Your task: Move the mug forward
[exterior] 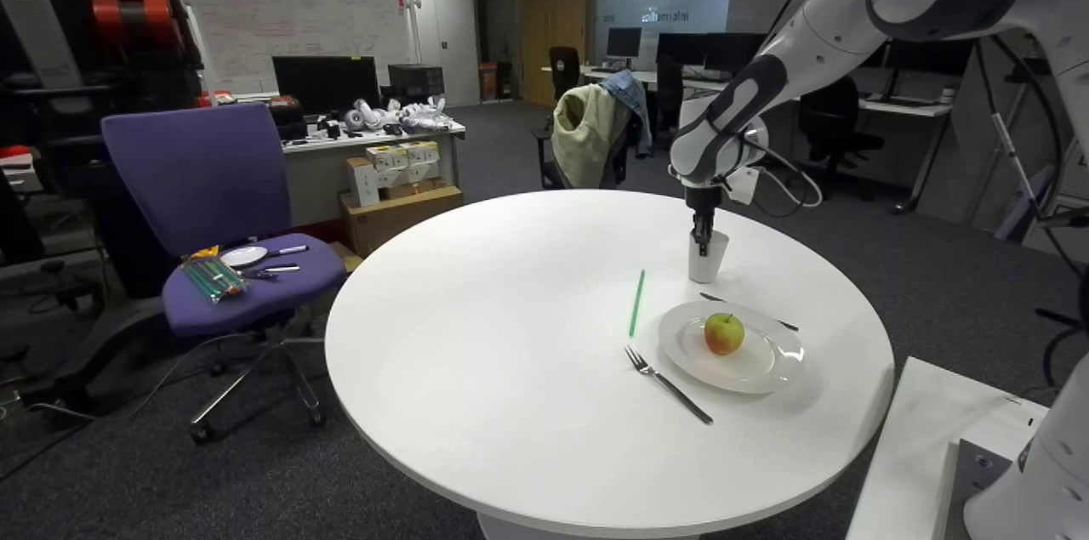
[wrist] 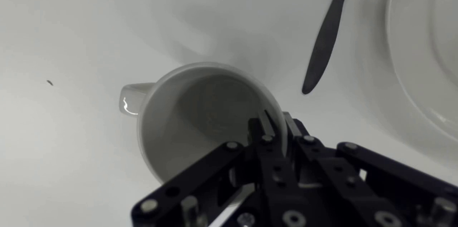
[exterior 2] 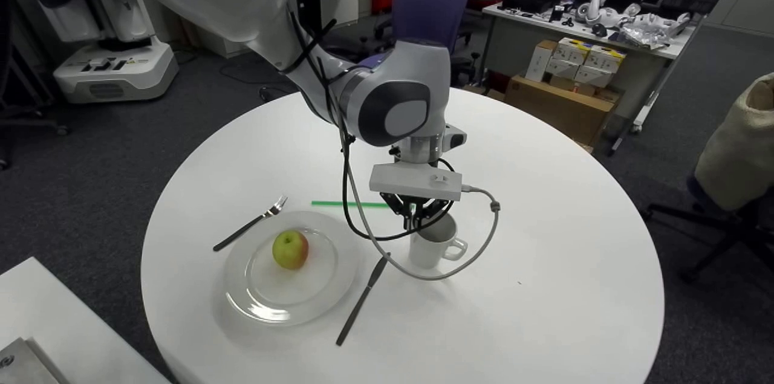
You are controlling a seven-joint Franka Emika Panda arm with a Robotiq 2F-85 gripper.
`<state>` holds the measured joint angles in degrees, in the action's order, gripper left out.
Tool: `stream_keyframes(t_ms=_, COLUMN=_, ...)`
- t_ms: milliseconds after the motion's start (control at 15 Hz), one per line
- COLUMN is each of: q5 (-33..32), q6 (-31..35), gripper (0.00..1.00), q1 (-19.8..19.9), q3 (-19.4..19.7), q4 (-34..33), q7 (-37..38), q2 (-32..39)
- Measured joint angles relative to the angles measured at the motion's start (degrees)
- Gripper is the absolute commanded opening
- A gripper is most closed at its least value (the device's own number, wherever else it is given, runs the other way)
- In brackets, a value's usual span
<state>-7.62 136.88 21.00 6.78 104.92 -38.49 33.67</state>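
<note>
The white mug (exterior: 708, 268) is upright at the table's far right in an exterior view; it also shows in an exterior view (exterior 2: 426, 253), partly behind a cable. In the wrist view the mug (wrist: 200, 119) opens toward the camera. Its handle points left, away from the plate. My gripper (wrist: 276, 119) is shut on the mug's wall, one finger inside the rim and one outside. The gripper also shows in both exterior views (exterior: 703, 242) (exterior 2: 412, 224), pointing down. I cannot tell whether the mug's base touches the table.
A white plate (exterior 2: 341, 251) with an apple (exterior 2: 290, 250) lies beside the mug. A knife (exterior 2: 361, 305) lies between plate and mug. A fork (exterior 2: 251, 225) and a green straw (exterior 2: 344, 203) lie on the plate's other sides. The round white table (exterior: 476, 336) carries everything.
</note>
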Motion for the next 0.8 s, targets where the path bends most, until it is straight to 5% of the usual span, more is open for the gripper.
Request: stream_keyframes(t_ms=800, q5=-2.4, q6=-0.1, gripper=0.02, q1=-0.8, q3=2.1, q4=-1.0, q7=4.8, q2=0.7)
